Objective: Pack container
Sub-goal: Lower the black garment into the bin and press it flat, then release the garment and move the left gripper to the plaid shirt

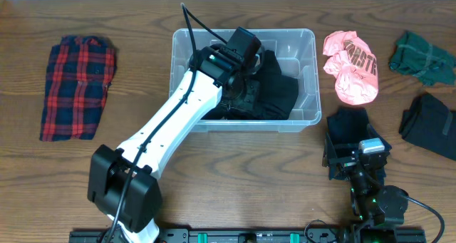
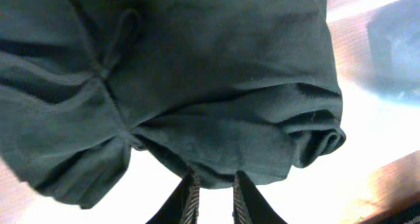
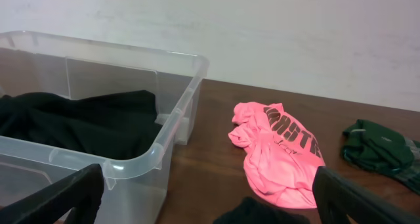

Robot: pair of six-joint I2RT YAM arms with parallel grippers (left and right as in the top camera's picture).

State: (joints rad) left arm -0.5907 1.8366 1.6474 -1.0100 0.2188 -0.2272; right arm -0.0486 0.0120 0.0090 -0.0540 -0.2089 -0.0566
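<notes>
The clear container (image 1: 242, 33) stands at the table's middle back, with a black garment (image 1: 274, 93) lying inside it. My left gripper (image 1: 246, 75) reaches down into the container. In the left wrist view its fingers (image 2: 213, 196) are nearly together, with their tips above the edge of the dark garment (image 2: 197, 86). My right gripper (image 1: 347, 154) is wide open and empty, low over the table right of the container. The right wrist view shows the container's corner (image 3: 131, 165) to the left of the open fingers (image 3: 210, 198).
A pink shirt (image 1: 350, 66) (image 3: 282, 152) lies right of the container. A green garment (image 1: 420, 58) (image 3: 377, 152) and a dark one (image 1: 431, 125) lie at the far right. A black cloth (image 1: 348, 120) (image 3: 262, 214) lies by my right gripper. A red plaid garment (image 1: 77, 86) lies far left.
</notes>
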